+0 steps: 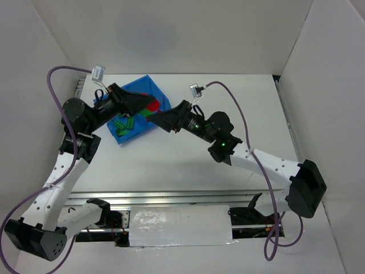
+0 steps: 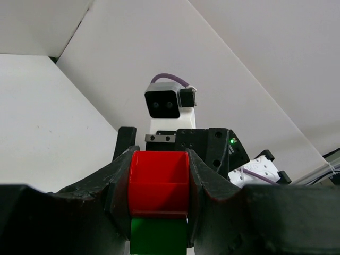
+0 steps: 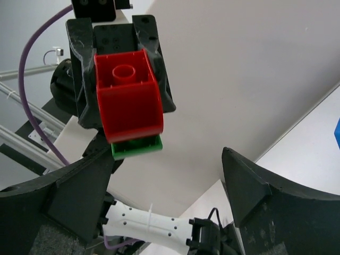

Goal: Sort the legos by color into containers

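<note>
"Two compartments in that blue bin (image 1: 136, 85), side by side. What was in them?"

"Several green legos (image 1: 123, 127) lay loose in the compartment nearer the arms. The farther one I could not read from above, because both claws hung over that end and covered it."

"What else was around?"

"White worktop (image 1: 188, 162) in front of the bin, white walls on three sides, and a purple cable (image 3: 22, 79) looping off each wrist."

"And what stood in the way?"

"The arms themselves. Seen from above, the black claws met almost tip to tip over the bin's right-hand end, so the brick between them showed only as a speck of red and green."

"So where was that brick?"

"It was a joined pair, a red lego (image 3: 127, 101) with a green lego (image 3: 137, 147) stuck beneath it, held in the air over the bin. The left claw (image 2: 159, 178) was clamped on the red half, one finger pressed to each side."

"And the other claw?"

"The right claw (image 3: 169, 159) faced it with its fingers spread wide, gripping nothing. The pair sat just beyond its fingertips, off toward the left one in its own camera. The green half came very close to that finger; whether they touched I could not tell."
</note>
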